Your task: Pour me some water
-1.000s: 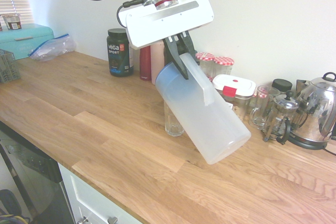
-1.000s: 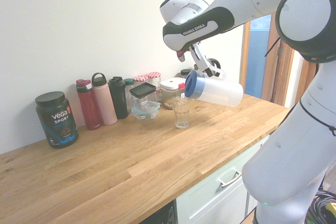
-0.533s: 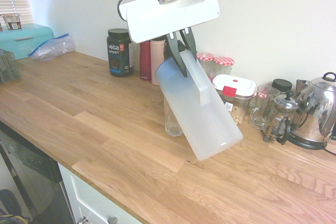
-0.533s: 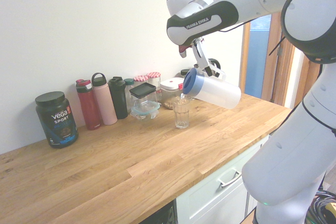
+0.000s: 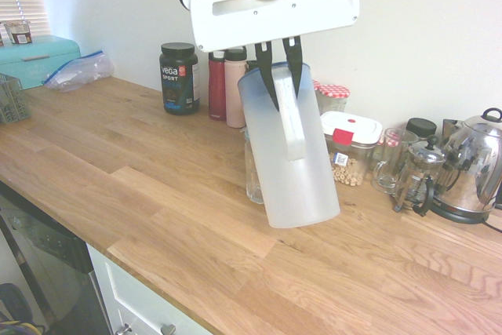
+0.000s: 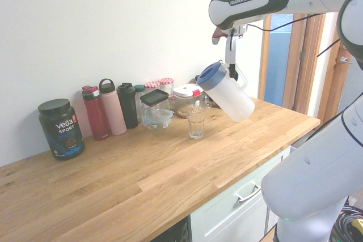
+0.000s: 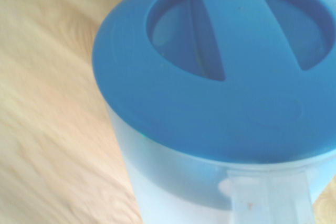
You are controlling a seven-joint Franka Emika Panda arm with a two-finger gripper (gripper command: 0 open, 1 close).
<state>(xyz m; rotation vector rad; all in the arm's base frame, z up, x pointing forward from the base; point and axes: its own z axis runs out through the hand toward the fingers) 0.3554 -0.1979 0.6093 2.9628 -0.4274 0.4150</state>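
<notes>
Gripper (image 5: 280,102) fingers are closed on the handle (image 5: 290,123) of a frosted pitcher (image 5: 302,166), which hangs tilted above the wooden counter (image 5: 157,186), its blue lid (image 7: 252,93) toward the clear glass (image 6: 196,123). Whether water is in the pitcher or the glass, I cannot tell; no stream can be made out. Near the glass stands a white-lidded container (image 5: 351,143); farther along the wall are a pink bottle (image 6: 113,109), a red bottle (image 6: 95,114) and a black Vega tub (image 6: 61,130).
</notes>
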